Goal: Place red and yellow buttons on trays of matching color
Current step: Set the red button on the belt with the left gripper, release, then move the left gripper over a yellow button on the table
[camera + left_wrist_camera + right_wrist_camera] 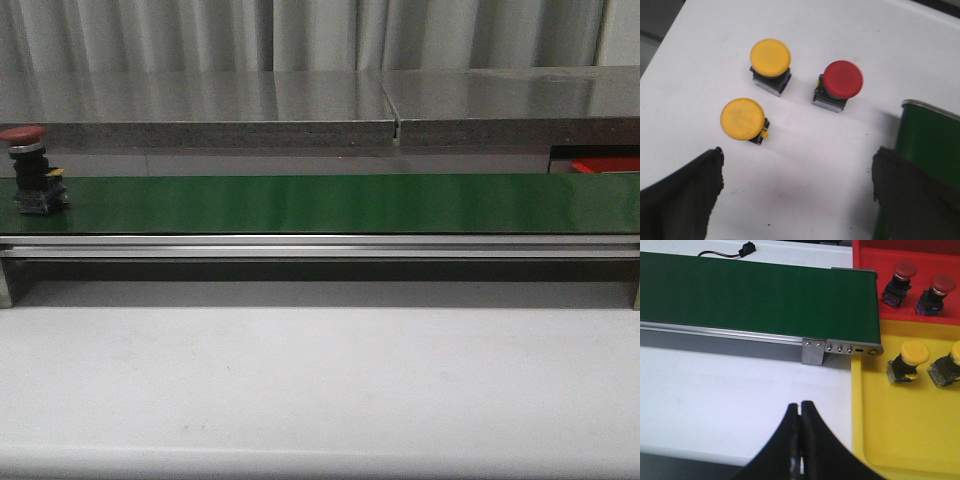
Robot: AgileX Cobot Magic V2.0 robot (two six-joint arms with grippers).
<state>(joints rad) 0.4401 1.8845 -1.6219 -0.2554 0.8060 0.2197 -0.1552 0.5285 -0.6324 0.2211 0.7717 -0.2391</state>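
Note:
A red button (28,168) stands on the far left end of the green belt (330,203). In the left wrist view two yellow buttons (770,58) (743,119) and a red button (842,80) rest on the white table. My left gripper (797,167) hangs open above bare table, short of them. My right gripper (800,405) is shut on nothing over the white table, beside the yellow tray (900,425). That tray holds two yellow buttons (907,360) (947,367). The red tray (875,270) holds two red buttons (899,276) (936,291).
The belt's end roller and metal bracket (840,347) sit against the trays. A black cable with a connector (742,249) lies behind the belt. A grey stone ledge (320,100) runs along the back, and a corner of the red tray (600,165) shows at right.

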